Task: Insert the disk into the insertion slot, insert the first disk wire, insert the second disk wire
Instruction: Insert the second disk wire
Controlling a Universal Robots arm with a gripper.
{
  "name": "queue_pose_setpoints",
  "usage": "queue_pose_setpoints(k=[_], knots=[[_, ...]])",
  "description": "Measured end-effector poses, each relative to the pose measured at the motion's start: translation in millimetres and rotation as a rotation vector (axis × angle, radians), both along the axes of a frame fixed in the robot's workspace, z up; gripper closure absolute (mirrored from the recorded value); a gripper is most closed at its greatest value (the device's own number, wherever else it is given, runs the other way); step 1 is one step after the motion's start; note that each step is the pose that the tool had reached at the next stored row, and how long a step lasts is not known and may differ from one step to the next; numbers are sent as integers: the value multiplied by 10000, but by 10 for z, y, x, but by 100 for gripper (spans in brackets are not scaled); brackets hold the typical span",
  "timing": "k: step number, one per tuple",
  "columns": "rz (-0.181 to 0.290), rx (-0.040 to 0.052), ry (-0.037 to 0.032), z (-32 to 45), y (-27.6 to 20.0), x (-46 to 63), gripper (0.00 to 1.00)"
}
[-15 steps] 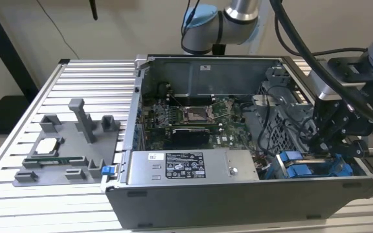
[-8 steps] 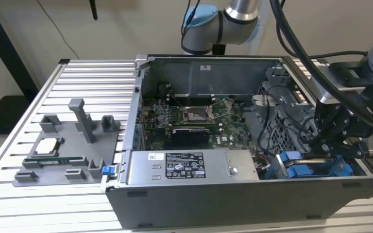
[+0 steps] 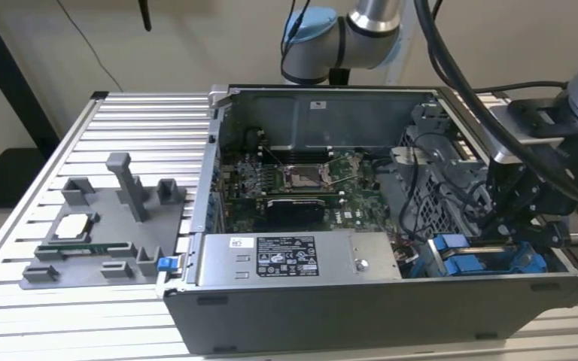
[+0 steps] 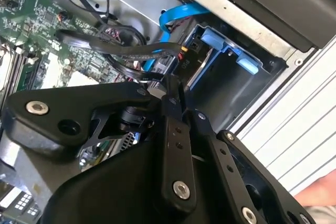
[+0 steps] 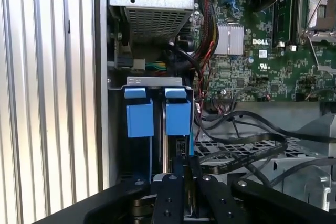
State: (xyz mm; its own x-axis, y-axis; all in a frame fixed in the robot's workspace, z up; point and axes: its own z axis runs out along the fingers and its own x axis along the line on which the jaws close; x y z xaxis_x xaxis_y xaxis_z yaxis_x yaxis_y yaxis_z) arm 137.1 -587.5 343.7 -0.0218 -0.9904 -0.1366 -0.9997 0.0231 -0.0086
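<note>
Insertion slot (image 5: 157, 111), with its 2 blue fittings, sits just ahead of the gripper (image 5: 185, 174), whose fingers are pressed together.

Insertion slot (image 5: 144, 81) — dull grey sheet metal, glossy blue plastic fittings (image 5: 139, 113) — matt black end effector (image 5: 181, 179).

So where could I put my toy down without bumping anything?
The ribbed metal table is bare behind the grey parts tray, beside the computer case. A smaller strip lies in front of the tray. Inside the case it is crowded: cables, and the robot's hand by the blue-fitted insertion slot.
</note>
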Motion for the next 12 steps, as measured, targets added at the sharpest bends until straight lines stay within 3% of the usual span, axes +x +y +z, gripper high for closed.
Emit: queue_pose_setpoints(k=[12], knots=[[0,0,-58,-36,14,-6,100]])
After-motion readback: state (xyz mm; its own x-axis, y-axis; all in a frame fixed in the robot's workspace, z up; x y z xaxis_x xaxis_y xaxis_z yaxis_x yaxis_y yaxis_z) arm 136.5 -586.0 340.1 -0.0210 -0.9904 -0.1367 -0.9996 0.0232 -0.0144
